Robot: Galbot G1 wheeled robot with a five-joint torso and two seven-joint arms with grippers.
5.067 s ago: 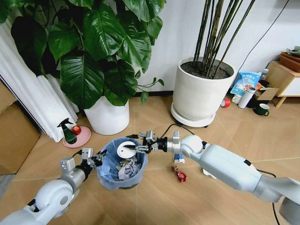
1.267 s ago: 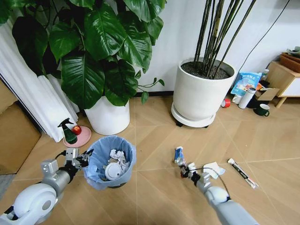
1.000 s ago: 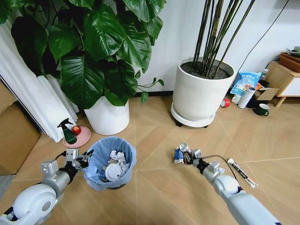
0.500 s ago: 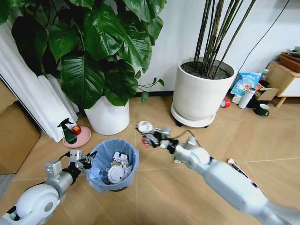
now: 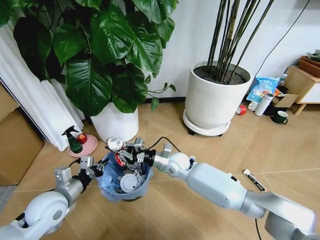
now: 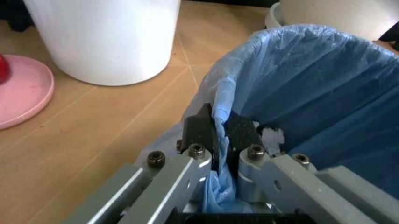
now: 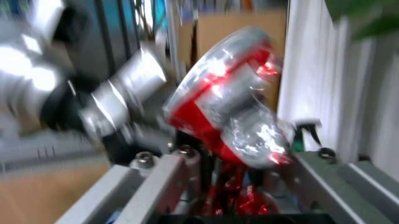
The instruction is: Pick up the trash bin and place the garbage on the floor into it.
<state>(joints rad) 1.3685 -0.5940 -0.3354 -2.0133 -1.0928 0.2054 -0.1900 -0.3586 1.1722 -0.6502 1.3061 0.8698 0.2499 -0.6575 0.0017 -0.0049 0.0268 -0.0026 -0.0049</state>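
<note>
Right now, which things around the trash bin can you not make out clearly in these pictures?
- Head view: the bottom of the trash bin is hidden; the right pincer and red wrapper cover part of its opening.
- Right wrist view: motion blur smears everything behind the red wrapper.
- Left wrist view: the left pincer hides the clamped bag rim; the bin's right side is cut off.

A pale wood-pattern floor (image 5: 165,215) runs to a white wall (image 5: 190,30). Two white plant pots stand there — a broad-leafed plant (image 5: 100,50) in the small white pot (image 5: 114,122), thin stalks in the large white pot (image 5: 216,95). White curtain (image 5: 35,107) at left, a wooden cabinet (image 5: 304,82) far right.
</note>
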